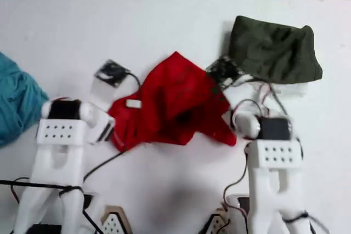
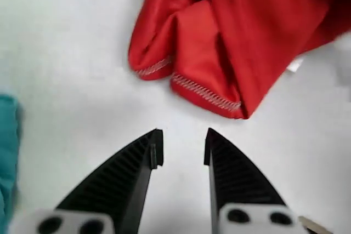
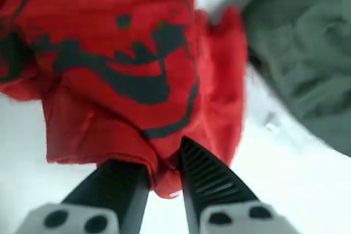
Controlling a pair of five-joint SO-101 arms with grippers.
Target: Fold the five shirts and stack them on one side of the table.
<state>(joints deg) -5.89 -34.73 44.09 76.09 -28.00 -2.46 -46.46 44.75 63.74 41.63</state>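
A crumpled red shirt (image 1: 170, 100) with a dark print lies in the middle of the table between the two arms. In the right wrist view my right gripper (image 3: 163, 158) is shut on a fold at the edge of the red shirt (image 3: 120, 53). My left gripper (image 2: 184, 132) is open just above the bare table, a short way from the red shirt's stitched hem (image 2: 205, 94), and holds nothing. A dark green shirt (image 1: 274, 50) lies folded at the back right. A teal shirt (image 1: 16, 102) sits at the left edge of the table.
The white table (image 1: 164, 20) is bare along its back and front middle. The arm bases (image 1: 52, 190) and loose cables (image 1: 104, 163) stand along the front edge. The green shirt (image 3: 307, 53) lies close behind the red one.
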